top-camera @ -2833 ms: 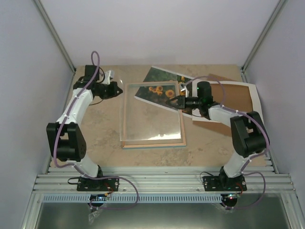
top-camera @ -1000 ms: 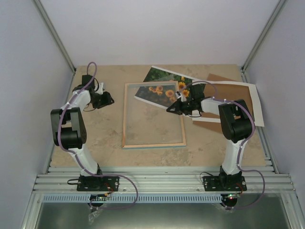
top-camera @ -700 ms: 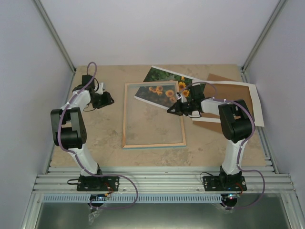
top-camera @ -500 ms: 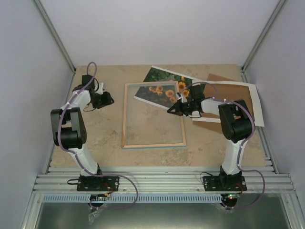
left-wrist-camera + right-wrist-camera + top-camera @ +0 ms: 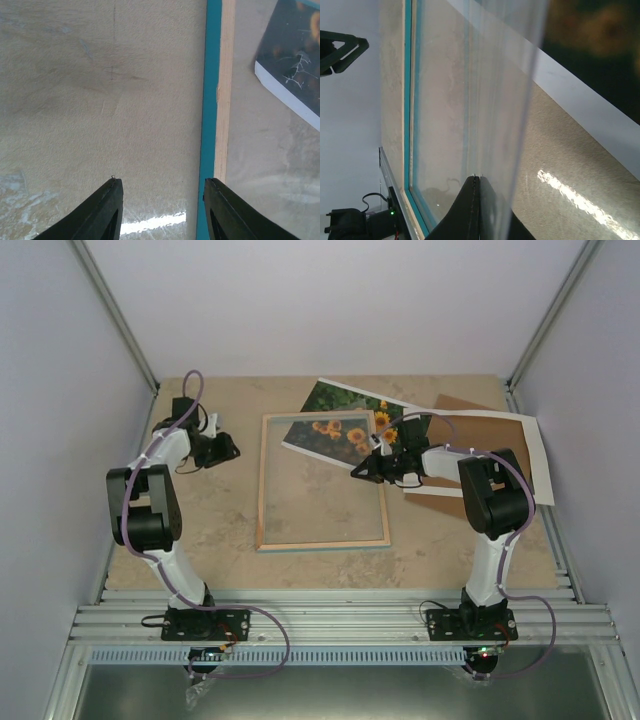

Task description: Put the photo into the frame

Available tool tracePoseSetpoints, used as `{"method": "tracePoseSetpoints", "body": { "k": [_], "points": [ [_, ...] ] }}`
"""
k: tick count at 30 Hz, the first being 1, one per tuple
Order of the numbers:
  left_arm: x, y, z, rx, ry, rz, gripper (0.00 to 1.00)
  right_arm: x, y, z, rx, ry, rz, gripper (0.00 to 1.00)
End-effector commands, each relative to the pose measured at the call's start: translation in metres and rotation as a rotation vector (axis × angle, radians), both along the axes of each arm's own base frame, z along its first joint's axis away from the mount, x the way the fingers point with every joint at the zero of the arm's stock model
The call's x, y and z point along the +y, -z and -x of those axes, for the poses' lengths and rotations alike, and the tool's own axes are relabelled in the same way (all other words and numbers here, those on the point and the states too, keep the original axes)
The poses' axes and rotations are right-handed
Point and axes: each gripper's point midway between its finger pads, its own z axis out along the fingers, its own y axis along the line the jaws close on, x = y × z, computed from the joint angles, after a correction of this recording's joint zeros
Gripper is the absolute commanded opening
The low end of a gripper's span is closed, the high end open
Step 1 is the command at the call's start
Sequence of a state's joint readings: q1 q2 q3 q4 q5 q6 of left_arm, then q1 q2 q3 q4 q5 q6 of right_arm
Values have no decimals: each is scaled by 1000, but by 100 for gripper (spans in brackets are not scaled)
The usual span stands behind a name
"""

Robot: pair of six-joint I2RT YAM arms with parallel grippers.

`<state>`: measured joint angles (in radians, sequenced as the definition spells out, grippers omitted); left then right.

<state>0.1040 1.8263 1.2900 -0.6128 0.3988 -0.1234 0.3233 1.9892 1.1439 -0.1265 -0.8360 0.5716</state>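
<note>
- A large, thin rectangular frame (image 5: 262, 485), light wood side up with a bright blue edge showing along its outside, lies flat at the centre of the mottled beige tabletop (image 5: 210, 530). Its clear pane (image 5: 320, 490) lets the stone-look surface show through.
- The photo (image 5: 335, 400), a rectangular print of orange-yellow flowers on dark green foliage with a thin white edge, lies askew at the frame's 1 o'clock corner. The wooden rail crosses it, and its near part shows through the pane.
- The left end effector (image 5: 230, 448) hovers at the frame's 10 o'clock side. Its black fingers are spread and grasp nothing, one tip above the blue edge (image 5: 210, 100).
- The right end effector (image 5: 357, 472) sits at the frame's 2 o'clock rail, clenched tight on the pane's edge. It pinches the pane.
- A white mat (image 5: 538, 465) and a brown backing board (image 5: 495, 440) lie at 3 o'clock, beyond the right arm.
</note>
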Motion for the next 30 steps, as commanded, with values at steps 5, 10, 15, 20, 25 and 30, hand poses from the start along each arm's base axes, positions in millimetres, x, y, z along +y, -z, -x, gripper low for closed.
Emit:
{"method": "tracePoseSetpoints", "body": {
  "k": [5,10,15,20,25,30],
  "points": [
    [-15,19,10,40,57,92,43,12,-15,-2,-63,-27,-57,1],
    [-26,26,16,55,83,147,41,12,-12,-3,-58,-22,-52,1],
    [-33,28,19,61,102,157,40,12,-13,-7,-64,-16,-19,18],
    [-33,28,19,58,101,156,40,15,-18,-10,-77,-16,22,43],
    [-32,26,19,52,98,150,40,16,-17,-13,-80,-7,103,54],
    [-31,24,18,48,92,144,40,15,-15,-15,-82,23,238,64]
  ]
}}
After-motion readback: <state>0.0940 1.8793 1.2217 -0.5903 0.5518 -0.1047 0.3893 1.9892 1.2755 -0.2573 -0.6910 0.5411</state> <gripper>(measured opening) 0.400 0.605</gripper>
